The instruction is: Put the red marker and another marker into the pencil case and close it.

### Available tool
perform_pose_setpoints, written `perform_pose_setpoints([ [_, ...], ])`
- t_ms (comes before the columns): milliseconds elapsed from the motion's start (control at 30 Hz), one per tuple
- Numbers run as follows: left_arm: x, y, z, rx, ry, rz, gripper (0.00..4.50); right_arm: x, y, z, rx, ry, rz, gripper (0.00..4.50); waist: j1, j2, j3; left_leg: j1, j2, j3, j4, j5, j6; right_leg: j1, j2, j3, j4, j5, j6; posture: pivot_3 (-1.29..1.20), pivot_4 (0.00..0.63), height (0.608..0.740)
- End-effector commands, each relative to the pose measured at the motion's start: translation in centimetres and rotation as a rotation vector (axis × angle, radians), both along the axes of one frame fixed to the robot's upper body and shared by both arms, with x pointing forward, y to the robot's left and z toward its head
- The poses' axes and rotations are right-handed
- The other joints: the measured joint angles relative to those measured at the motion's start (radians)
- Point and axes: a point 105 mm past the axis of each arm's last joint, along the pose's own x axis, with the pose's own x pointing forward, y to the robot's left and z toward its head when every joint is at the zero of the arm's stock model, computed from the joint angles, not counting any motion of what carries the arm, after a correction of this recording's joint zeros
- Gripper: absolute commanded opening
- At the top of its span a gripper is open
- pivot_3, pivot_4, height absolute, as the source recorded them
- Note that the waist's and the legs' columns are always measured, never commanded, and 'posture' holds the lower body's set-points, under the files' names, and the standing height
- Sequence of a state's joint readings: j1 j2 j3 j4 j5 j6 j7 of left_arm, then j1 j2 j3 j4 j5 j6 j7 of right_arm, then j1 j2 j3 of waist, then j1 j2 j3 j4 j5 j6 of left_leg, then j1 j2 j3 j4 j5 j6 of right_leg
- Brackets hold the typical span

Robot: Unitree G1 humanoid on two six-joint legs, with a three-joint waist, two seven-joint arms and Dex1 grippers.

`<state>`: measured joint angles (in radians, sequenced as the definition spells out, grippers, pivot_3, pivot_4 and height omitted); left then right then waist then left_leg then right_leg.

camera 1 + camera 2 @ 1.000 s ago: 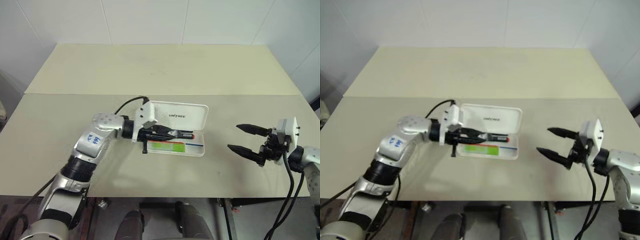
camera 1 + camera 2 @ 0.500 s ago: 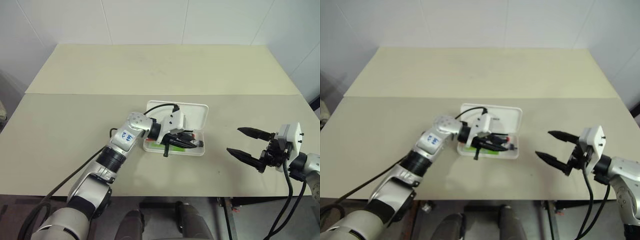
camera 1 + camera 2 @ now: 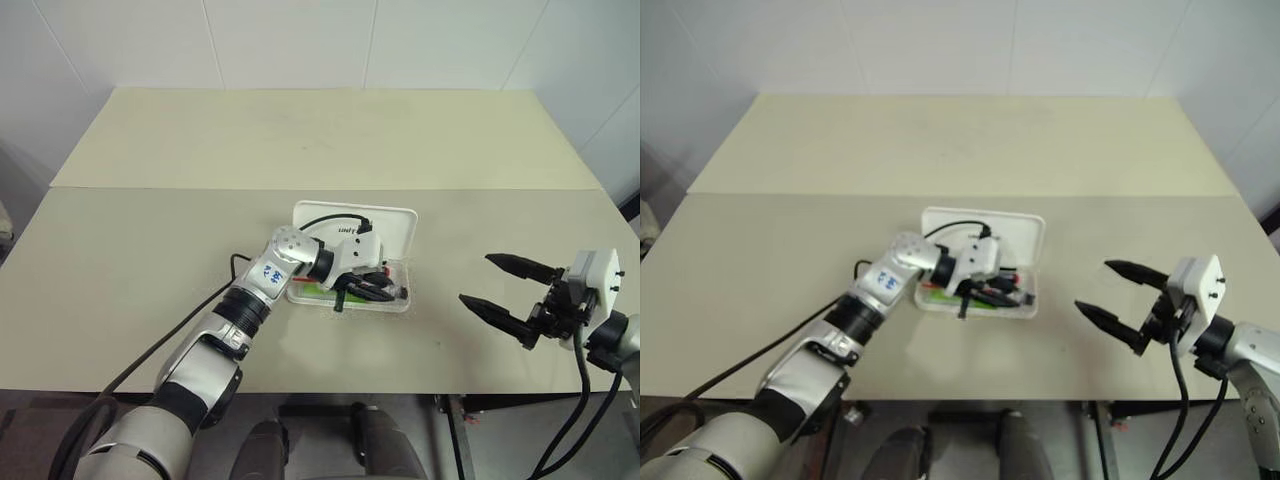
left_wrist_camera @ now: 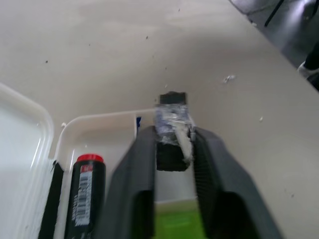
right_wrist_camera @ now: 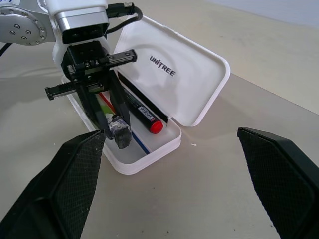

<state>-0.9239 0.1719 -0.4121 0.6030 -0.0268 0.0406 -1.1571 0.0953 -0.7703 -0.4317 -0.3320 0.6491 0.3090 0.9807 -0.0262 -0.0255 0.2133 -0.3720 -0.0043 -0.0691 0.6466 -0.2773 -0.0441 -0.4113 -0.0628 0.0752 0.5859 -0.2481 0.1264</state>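
A white tiled wall [image 3: 300, 40] backs the broad beige matte tabletop [image 3: 150, 240]. At centre frame the white hinged plastic pencil case [image 5: 179, 79] lies open, holding the red-capped black marker [image 5: 144, 117] and lime-green flat highlighter [image 4: 177, 226]. The left gripper [image 4: 173, 149] pinches a small dark marker inside the case; at lower right the right gripper [image 3: 505, 290] gapes wide, empty.
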Motion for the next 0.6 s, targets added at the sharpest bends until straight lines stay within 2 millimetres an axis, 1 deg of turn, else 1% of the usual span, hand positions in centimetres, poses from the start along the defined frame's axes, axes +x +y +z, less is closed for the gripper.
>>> perform_pose_setpoints([
  [33, 0.3, -0.7, 1.3, -0.018, -0.080, -0.018, 2.28, -0.2, 0.1, 1.2, 0.011, -0.052, 0.002, 4.50, 0.000, 0.000, 0.000, 0.000, 0.000, 0.000, 0.000, 0.000, 0.000, 0.000, 0.000, 0.000, 0.000, 0.000, 0.000, 0.00, 0.150, 0.740],
  [100, 0.4, -0.9, 1.6, -0.033, -0.090, -0.010, 3.03, -0.1, 0.1, 1.2, 0.013, -0.054, 0.002, 4.50, 0.001, 0.000, 0.000, 0.000, 0.000, 0.000, 0.000, 0.000, 0.000, 0.000, 0.000, 0.000, 0.000, 0.000, 0.001, 0.00, 0.150, 0.740],
  [167, 0.4, -1.2, 2.0, -0.057, -0.095, -0.018, 3.68, 0.0, 0.2, 1.3, 0.014, -0.056, 0.004, 4.50, 0.001, 0.000, 0.000, 0.000, 0.000, 0.000, 0.000, 0.000, 0.000, 0.000, 0.000, 0.000, 0.000, 0.001, 0.002, 0.00, 0.150, 0.740],
  [233, 0.0, -1.7, 3.1, -0.111, -0.073, -0.037, 4.34, 0.2, 0.2, 1.3, 0.015, -0.059, 0.008, 4.50, 0.001, 0.000, 0.000, 0.000, 0.000, 0.000, 0.000, 0.000, 0.000, 0.000, 0.000, 0.000, 0.000, 0.001, 0.002, 0.00, 0.150, 0.740],
  [267, -0.2, -1.9, 3.5, -0.136, -0.068, -0.053, 4.46, 0.3, 0.3, 1.3, 0.016, -0.060, 0.009, 4.50, 0.001, 0.000, 0.000, 0.000, 0.000, 0.000, 0.000, 0.000, 0.000, 0.000, 0.000, 0.000, 0.000, 0.001, 0.002, 0.00, 0.150, 0.740],
  [367, -1.0, -1.7, 4.9, -0.204, -0.036, -0.099, 4.46, 0.6, 0.5, 1.3, 0.022, -0.064, 0.020, 4.50, 0.000, 0.000, 0.000, 0.000, 0.000, 0.000, 0.000, 0.000, 0.000, 0.000, 0.000, 0.000, 0.000, 0.001, 0.002, 0.00, 0.150, 0.740],
  [433, -1.4, -1.1, 6.0, -0.255, -0.013, -0.117, 4.46, 0.9, 0.8, 1.4, 0.028, -0.070, 0.036, 4.50, -0.002, 0.000, 0.000, 0.000, 0.000, 0.000, 0.000, 0.000, 0.000, 0.000, 0.000, 0.000, 0.000, 0.001, 0.002, 0.00, 0.150, 0.740],
  [500, -1.6, 0.4, 6.8, -0.282, -0.001, -0.115, 4.46, 1.3, 1.3, 1.4, 0.034, -0.076, 0.065, 4.50, -0.005, 0.000, 0.000, 0.001, 0.000, 0.000, -0.001, 0.000, 0.000, 0.000, 0.001, 0.001, 0.001, 0.001, 0.002, 0.00, 0.150, 0.740],
  [600, -1.4, 2.9, 7.3, -0.294, -0.011, -0.067, 4.46, 1.9, 2.0, 1.6, 0.039, -0.087, 0.107, 4.50, -0.006, 0.000, 0.000, 0.002, 0.001, 0.000, -0.001, 0.000, 0.000, 0.000, 0.001, 0.001, 0.002, 0.001, 0.003, 0.00, 0.150, 0.740],
])
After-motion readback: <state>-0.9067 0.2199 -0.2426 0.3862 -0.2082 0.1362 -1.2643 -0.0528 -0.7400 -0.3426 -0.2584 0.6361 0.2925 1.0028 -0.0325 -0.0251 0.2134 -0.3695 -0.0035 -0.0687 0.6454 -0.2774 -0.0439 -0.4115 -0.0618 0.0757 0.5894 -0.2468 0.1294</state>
